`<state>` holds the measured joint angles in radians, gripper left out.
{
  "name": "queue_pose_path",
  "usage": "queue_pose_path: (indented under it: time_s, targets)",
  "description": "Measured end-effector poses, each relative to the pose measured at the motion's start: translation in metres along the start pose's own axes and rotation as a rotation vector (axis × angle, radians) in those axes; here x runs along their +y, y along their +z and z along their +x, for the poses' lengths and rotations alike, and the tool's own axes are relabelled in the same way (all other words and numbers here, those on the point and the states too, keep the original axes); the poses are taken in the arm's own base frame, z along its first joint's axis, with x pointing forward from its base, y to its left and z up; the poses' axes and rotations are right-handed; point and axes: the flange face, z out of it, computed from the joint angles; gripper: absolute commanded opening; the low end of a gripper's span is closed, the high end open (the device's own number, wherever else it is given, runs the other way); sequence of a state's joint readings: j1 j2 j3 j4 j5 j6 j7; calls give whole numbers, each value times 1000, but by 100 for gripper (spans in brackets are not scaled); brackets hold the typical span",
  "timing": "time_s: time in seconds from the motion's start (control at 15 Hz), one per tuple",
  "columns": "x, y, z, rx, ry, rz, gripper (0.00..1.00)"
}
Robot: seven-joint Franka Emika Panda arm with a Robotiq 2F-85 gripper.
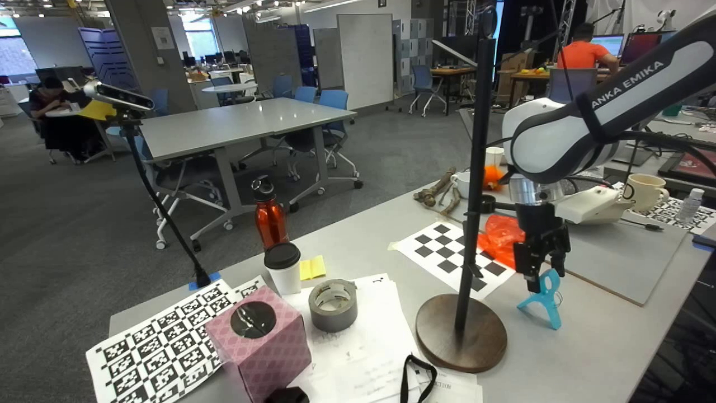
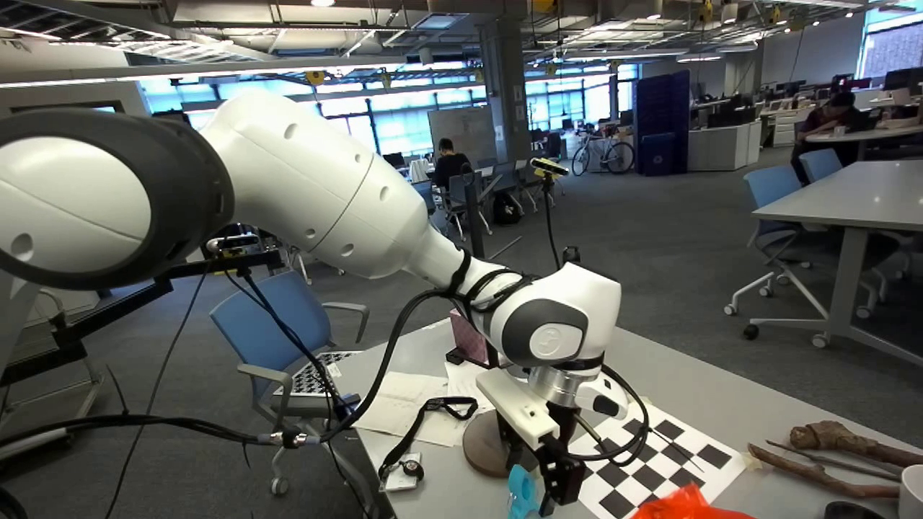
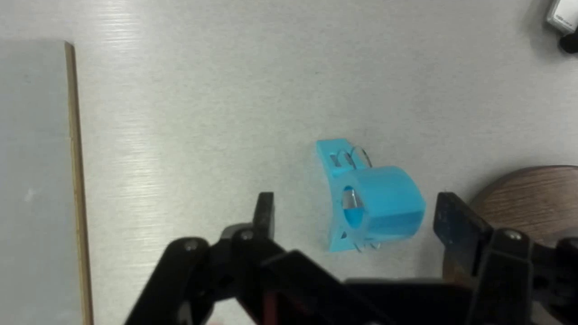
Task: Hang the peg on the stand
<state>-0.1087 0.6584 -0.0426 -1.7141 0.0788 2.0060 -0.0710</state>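
Observation:
The light-blue peg [image 1: 545, 301] stands on its two legs on the table, ring end up. It also shows in an exterior view [image 2: 520, 492] and in the wrist view [image 3: 384, 203]. My gripper [image 1: 546, 279] points down over it and is open. In the wrist view the fingers [image 3: 355, 201] are on both sides of the peg's ring, with gaps on each side. The stand has a dark pole [image 1: 475, 168] and a round brown base [image 1: 461, 336], close beside the peg. Its base also shows in the wrist view [image 3: 533, 198] next to a finger.
A red plastic bag [image 1: 500, 240] and a checkerboard sheet [image 1: 447, 252] lie behind the stand. A grey board [image 1: 626, 263] lies to the peg's right; its edge shows in the wrist view [image 3: 77, 180]. Grey tape [image 1: 335, 319] and a pink box [image 1: 274, 358] stand left.

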Motion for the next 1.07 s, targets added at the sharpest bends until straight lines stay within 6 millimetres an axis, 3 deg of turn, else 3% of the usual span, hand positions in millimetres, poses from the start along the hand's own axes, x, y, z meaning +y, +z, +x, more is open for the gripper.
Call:
queue_pose_path:
  time_s: [0.47, 1.07]
  targets:
    - [3, 3, 7, 2, 4, 1, 5]
    - [13, -3, 10, 15, 42, -2, 6]
